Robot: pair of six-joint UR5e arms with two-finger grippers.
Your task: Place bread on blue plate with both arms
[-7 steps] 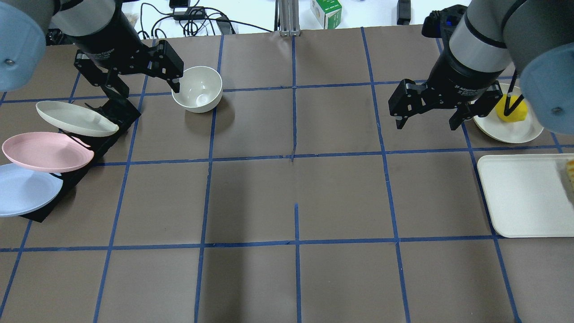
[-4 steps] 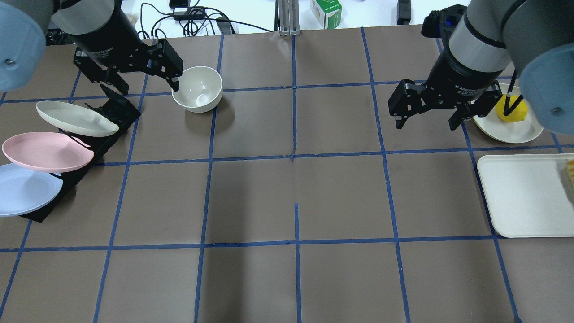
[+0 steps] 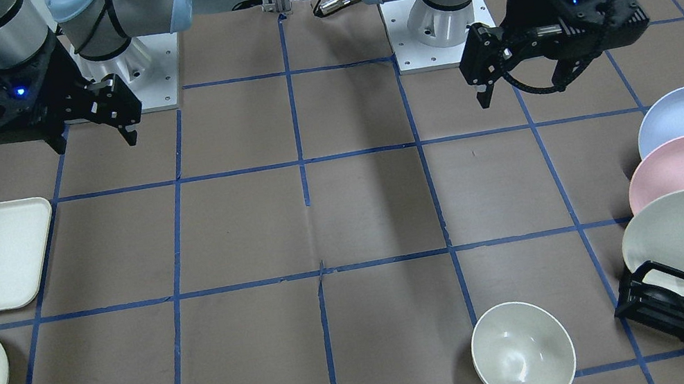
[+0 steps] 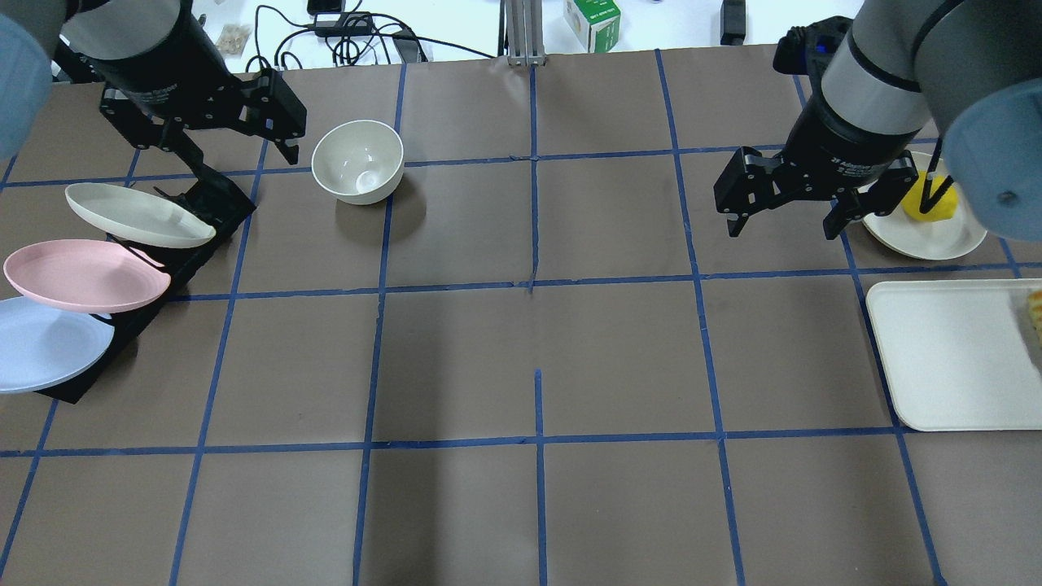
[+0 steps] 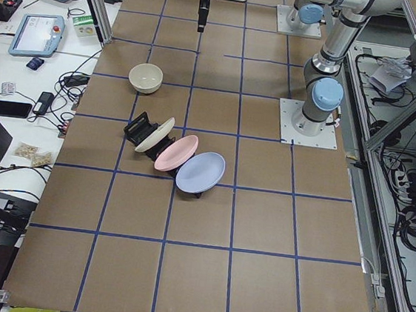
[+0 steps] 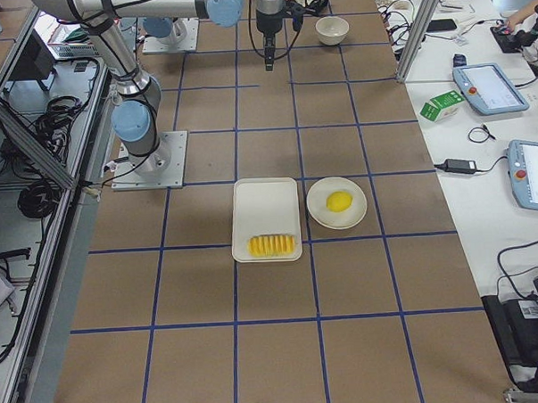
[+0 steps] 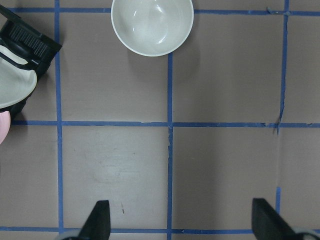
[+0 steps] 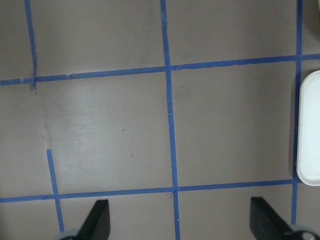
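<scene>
A brown table [image 4: 537, 342] with a blue tape grid is filling the overhead view. Compared with one second earlier, the left gripper [image 4: 236, 155] is sitting farther toward 10 o'clock, now apart from the bowl [image 4: 358, 161]. The right gripper [image 4: 781, 232] is sitting slightly toward 4 o'clock. Both claws are hanging released, fingers spread, grasping nothing.

At the table's 9 o'clock edge a black rack [image 4: 212, 199] is holding three tilted plates: the cream plate [image 4: 134, 213] at 12 o'clock, the pink plate [image 4: 81, 273] in the middle and the blue plate [image 4: 45, 346] at 6 o'clock. At the 3 o'clock edge a white tray [image 4: 944, 358] is lying flat. A lemon [image 4: 928, 203] is sitting on a small plate [image 4: 928, 238] just beside the tray at 12 o'clock.

The bread [image 6: 272, 246] is lying along the tray's 3 o'clock rim. It is a ridged loaf of pale yellow segments with orange-brown tops, well apart from the blue plate.
</scene>
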